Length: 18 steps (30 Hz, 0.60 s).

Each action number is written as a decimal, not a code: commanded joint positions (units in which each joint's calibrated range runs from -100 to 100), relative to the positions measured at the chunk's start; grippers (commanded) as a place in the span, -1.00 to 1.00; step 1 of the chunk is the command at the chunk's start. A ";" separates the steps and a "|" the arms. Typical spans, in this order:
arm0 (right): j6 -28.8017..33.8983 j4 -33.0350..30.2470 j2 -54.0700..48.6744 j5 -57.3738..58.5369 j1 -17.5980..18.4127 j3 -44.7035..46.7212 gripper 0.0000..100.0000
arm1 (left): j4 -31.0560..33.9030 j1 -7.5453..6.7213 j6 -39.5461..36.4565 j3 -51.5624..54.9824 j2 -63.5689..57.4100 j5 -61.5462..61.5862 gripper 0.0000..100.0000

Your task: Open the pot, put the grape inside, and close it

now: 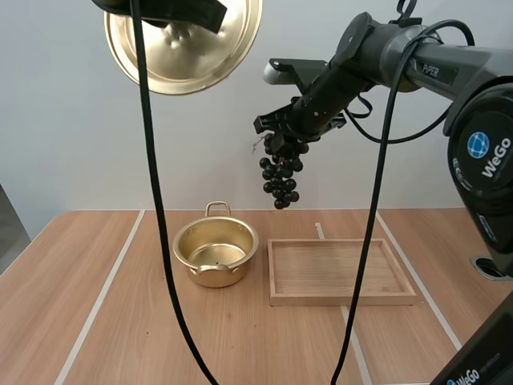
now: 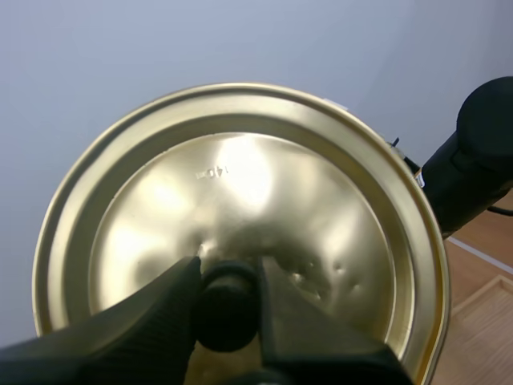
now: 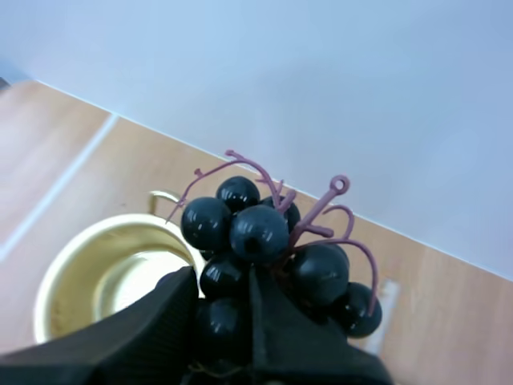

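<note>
Left gripper (image 2: 228, 271) pinches the lid (image 2: 240, 184) by its knob (image 2: 228, 313) (held high, far left). Right gripper (image 3: 223, 277), clamped on grapes (image 3: 256, 233), hangs above and right of the open pot (image 1: 232, 269).

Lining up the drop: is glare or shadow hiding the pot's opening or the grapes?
High view: even light, pot rim clear, bright reflection on its floor; grapes dark against the pale wall. Left wrist view: broad glare patches on the lid. Right wrist view: small highlights on the grapes, glare inside the pot.
</note>
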 commanded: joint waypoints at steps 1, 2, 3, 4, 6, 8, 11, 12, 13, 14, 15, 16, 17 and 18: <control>-1.70 3.07 -0.42 1.37 0.81 -0.86 -1.00 | -1.19 -0.16 -0.27 -0.56 -1.78 -3.69 -1.00; -1.70 3.07 -0.42 1.37 1.33 -0.86 -1.00 | -1.19 -0.16 -0.27 -0.56 -2.29 -3.69 -1.00; -1.70 3.07 -0.30 1.37 2.06 -0.86 -1.00 | -1.19 -0.16 -0.27 -0.56 -2.45 -3.69 -1.00; -1.70 3.07 -0.30 1.20 2.88 -0.86 -1.00 | -1.19 -0.16 -0.27 -0.56 -2.75 -3.69 -1.00; -1.70 3.07 -0.03 0.14 4.72 -0.86 -1.00 | -1.19 -0.16 -0.27 -0.56 -2.91 -3.53 -1.00; -1.70 2.84 0.63 -1.08 6.36 -0.86 -1.00 | -1.19 -0.16 -0.27 -0.56 -2.94 -3.34 -1.00; -1.70 2.69 2.39 -2.51 8.48 -0.86 -1.00 | -1.19 -0.16 -0.27 -0.56 -2.94 -3.06 -1.00; -1.70 2.61 3.22 -2.64 9.10 -0.86 -1.00 | -1.19 -0.16 -0.27 -0.56 -2.94 -3.01 -1.00; -1.70 2.61 4.09 -2.64 9.63 -0.86 -1.00 | -1.19 -0.16 -0.27 -0.56 -2.94 -3.01 -1.00; -1.70 2.61 4.97 -2.83 10.06 -0.86 -1.00 | -1.19 -0.16 -0.27 -0.56 -2.94 -3.01 -1.00; -1.70 2.61 5.72 -3.36 10.23 -0.86 -1.00 | -1.19 -0.16 -0.27 -0.56 -2.94 -3.01 -1.00; -1.70 2.61 6.62 -4.02 10.44 -0.86 -1.00 | -1.19 -0.16 -0.27 -0.56 -2.94 -2.86 -1.00; -1.79 2.61 7.49 -4.53 10.54 -0.86 -1.00 | -1.19 -0.16 -0.27 -0.56 -2.94 -2.86 -1.00; -2.14 2.61 8.38 -4.90 10.54 -0.86 -1.00 | -0.96 -0.16 -0.27 -0.56 -2.94 -2.86 -1.00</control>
